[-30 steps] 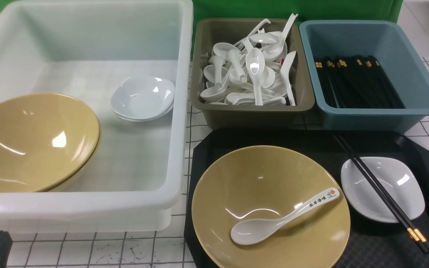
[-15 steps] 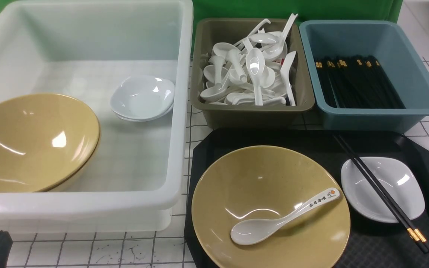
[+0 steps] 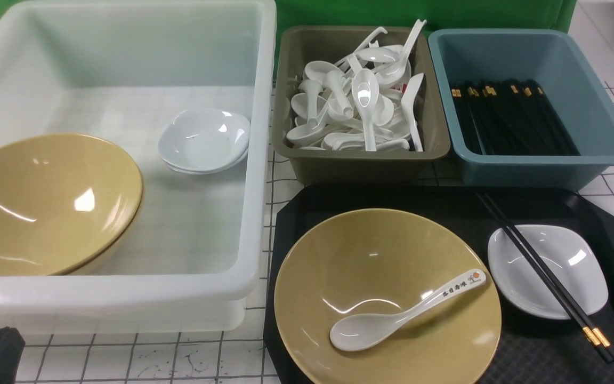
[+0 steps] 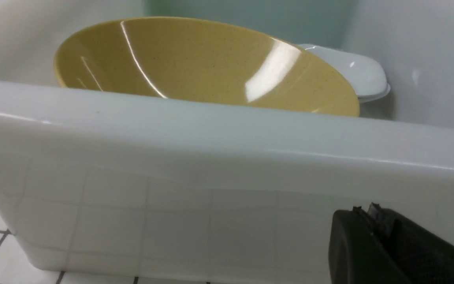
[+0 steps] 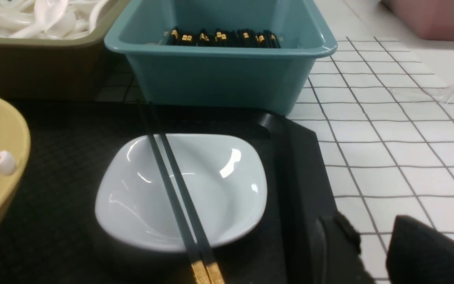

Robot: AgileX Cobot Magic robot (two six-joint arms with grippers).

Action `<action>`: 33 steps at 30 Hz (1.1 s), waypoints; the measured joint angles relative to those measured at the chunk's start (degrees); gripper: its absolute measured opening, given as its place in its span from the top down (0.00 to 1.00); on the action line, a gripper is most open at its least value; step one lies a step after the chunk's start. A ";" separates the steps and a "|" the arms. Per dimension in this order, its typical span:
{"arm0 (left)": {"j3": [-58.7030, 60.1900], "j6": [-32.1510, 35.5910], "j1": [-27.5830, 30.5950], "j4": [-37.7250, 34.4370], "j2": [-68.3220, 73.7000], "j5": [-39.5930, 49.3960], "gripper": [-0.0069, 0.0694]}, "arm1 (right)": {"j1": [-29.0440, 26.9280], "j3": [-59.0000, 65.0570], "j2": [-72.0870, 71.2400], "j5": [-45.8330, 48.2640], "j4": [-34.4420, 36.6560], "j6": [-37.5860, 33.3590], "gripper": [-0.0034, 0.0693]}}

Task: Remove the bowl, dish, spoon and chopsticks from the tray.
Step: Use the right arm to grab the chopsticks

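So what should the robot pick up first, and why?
Probably the right gripper should reach over for the chopsticks. They lie across the dish, so the dish cannot be lifted cleanly first, and that gripper is open near the tray rim.

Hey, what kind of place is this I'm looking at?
Probably a canteen-style dish-return station, perhaps a mock-up: an olive bin heaped with white spoons, a blue bin of black chopsticks, and a black tray laid with tableware in front.
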 joint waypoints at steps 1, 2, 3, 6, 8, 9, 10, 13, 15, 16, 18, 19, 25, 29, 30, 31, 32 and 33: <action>0.00 0.00 0.00 -1.49 0.00 -0.38 0.93 | 0.00 0.00 0.00 0.00 0.00 0.37 0.62; 0.00 -0.14 0.00 -2.96 0.00 -0.53 0.93 | 0.00 0.00 0.00 0.00 0.00 0.81 0.62; 0.00 -0.67 0.00 -5.38 0.00 -0.68 0.93 | 0.00 0.00 0.00 0.00 0.00 2.16 0.62; 0.00 -4.75 0.00 -16.54 0.00 -0.79 0.93 | 0.00 0.00 0.00 0.00 0.33 11.97 0.62; 0.00 -8.86 0.00 -27.41 0.00 -1.00 0.93 | 0.00 0.00 0.00 0.00 1.95 21.18 0.62; 0.00 -11.90 0.00 -34.08 0.00 -1.22 0.93 | 0.00 0.00 0.00 0.00 3.54 29.45 0.62; 0.00 -13.03 0.00 -37.24 0.00 -1.29 0.93 | 0.00 0.00 0.00 -0.07 4.48 35.32 0.62; 0.00 -15.83 0.00 -49.20 0.00 -2.08 0.93 | 0.00 0.00 0.00 -0.14 7.49 56.32 0.62; 0.00 -16.00 0.00 -51.83 0.00 -2.33 0.93 | 0.00 0.00 0.00 -0.14 7.75 61.09 0.62; 0.00 -16.00 0.00 -52.86 0.00 -2.47 0.93 | 0.00 0.00 0.00 -0.14 7.79 62.18 0.62; 0.00 -16.01 0.00 -53.65 0.00 -2.46 0.93 | 0.00 0.00 0.00 -0.14 7.74 61.16 0.62; 0.00 -16.01 0.00 -53.83 0.00 -2.39 0.93 | 0.00 0.00 0.00 -0.14 7.74 59.47 0.62; -0.94 -6.93 0.00 -54.07 0.00 1.29 0.93 | 0.12 0.00 0.00 -0.31 8.44 51.38 0.62; -8.23 7.39 0.00 -53.57 0.00 4.67 0.93 | 2.34 -3.19 0.00 0.78 9.13 39.63 0.63; -8.23 7.39 0.00 -53.43 0.00 4.81 0.93 | 2.52 -3.19 0.00 0.78 9.13 38.87 0.63; -10.39 10.27 0.00 -52.78 0.05 5.40 0.93 | 3.35 -5.49 0.11 1.82 9.19 35.96 0.64; -13.49 13.26 0.00 -50.51 1.16 6.81 0.93 | 4.92 -9.27 1.16 3.89 9.19 30.70 0.69; -16.15 14.26 0.00 -48.27 3.19 8.08 0.93 | 6.56 -12.68 3.14 6.15 9.19 25.17 0.73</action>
